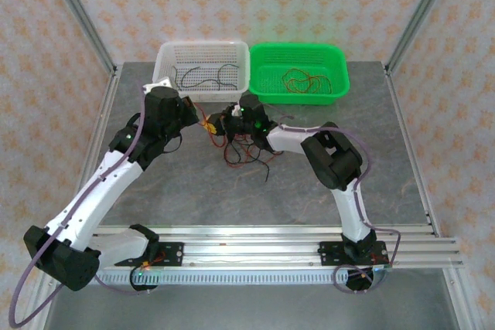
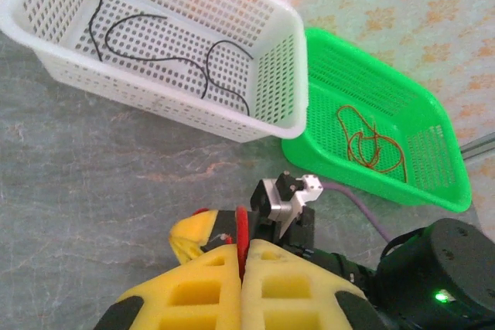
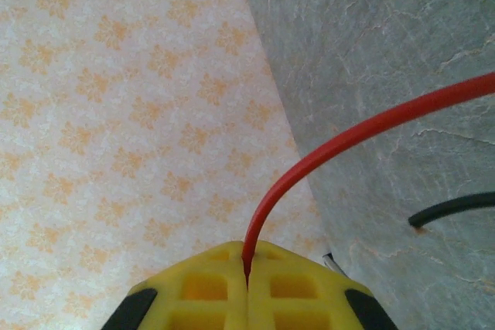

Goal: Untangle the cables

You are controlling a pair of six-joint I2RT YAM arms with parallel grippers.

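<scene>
Just above the centre of the top view, the cables (image 1: pixel 246 151) form a loose tangle of hair-thin red and black strands on the grey worktop (image 1: pixel 193 191). At the bottom of its wrist view, the left hand (image 2: pixel 241 256) is clamped on a red strand (image 2: pixel 241 226). The right hand (image 3: pixel 247 268) likewise pinches a red strand, which arcs to the frame's right edge above a black strand end (image 3: pixel 452 208). More black strands (image 2: pixel 155 56) lie in the white basket (image 1: pixel 201 44), and orange ones (image 2: pixel 371 144) in the green basket (image 1: pixel 298 45).

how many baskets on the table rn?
2. White basket at the far edge, left of centre; green basket right beside it, on its right. No others seem hidden.
</scene>
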